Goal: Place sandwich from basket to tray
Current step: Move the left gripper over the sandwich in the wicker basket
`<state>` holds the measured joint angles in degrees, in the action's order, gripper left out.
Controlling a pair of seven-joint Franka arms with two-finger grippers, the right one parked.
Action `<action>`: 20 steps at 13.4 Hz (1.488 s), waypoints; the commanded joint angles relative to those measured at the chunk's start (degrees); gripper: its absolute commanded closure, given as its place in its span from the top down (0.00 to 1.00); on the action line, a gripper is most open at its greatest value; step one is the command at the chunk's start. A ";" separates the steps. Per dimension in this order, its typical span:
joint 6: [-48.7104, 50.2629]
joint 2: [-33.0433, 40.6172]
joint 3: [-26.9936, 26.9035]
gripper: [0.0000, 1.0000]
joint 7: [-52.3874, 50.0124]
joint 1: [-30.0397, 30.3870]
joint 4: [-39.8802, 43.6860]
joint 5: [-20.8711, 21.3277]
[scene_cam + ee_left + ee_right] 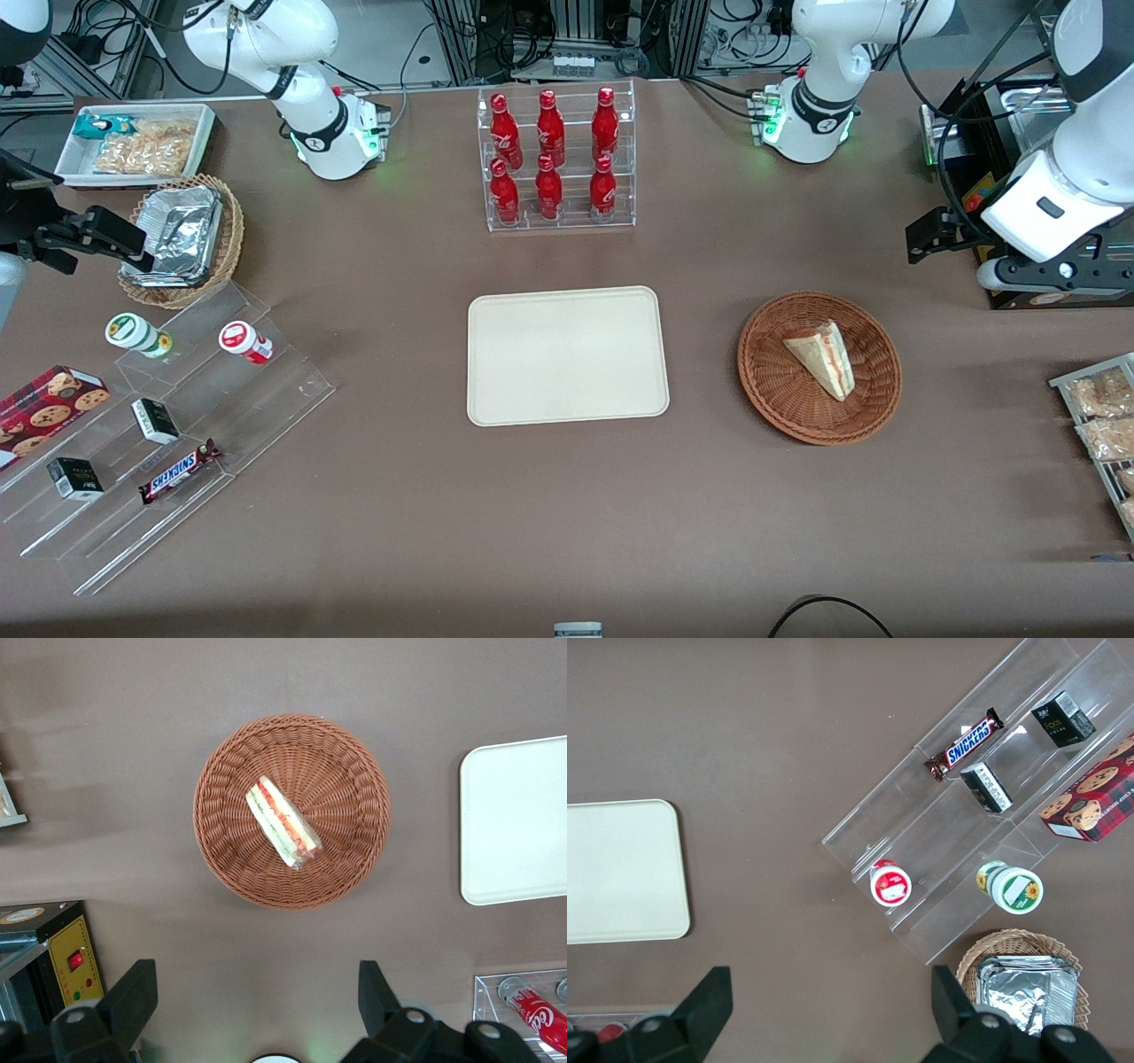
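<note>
Two dark fingers [133, 997] of the left gripper [257, 1001] stand wide apart with nothing between them, high over the table [567, 496]. Below lies the basket [359, 846], the sandwich [283, 821] at its middle. Beside the basket sits the tray [567, 354], well apart. Farther from the front camera, a clear rack [560, 155] holds red Coca-Cola bottles [536, 1010]. Toward the parked arm's end, a Snickers bar [180, 471].
</note>
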<state>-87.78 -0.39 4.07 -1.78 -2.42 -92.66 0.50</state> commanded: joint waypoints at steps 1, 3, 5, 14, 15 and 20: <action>-1.51 0.22 -0.02 1.00 0.29 -0.13 -1.47 -0.32; -3.79 0.04 -0.02 1.00 0.38 -0.13 -4.10 -0.24; -6.25 -0.22 -0.02 1.00 0.38 -0.13 -7.35 -0.15; -29.70 -0.13 -0.02 1.00 -0.50 -0.04 -27.91 -0.06; -32.25 -0.22 0.06 1.00 -0.59 -0.04 -29.58 -0.15; -41.15 -1.97 0.06 1.00 -5.04 -0.13 -35.22 -0.15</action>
<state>-126.90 -2.23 4.07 -3.35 -2.40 -126.38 0.48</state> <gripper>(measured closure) 0.000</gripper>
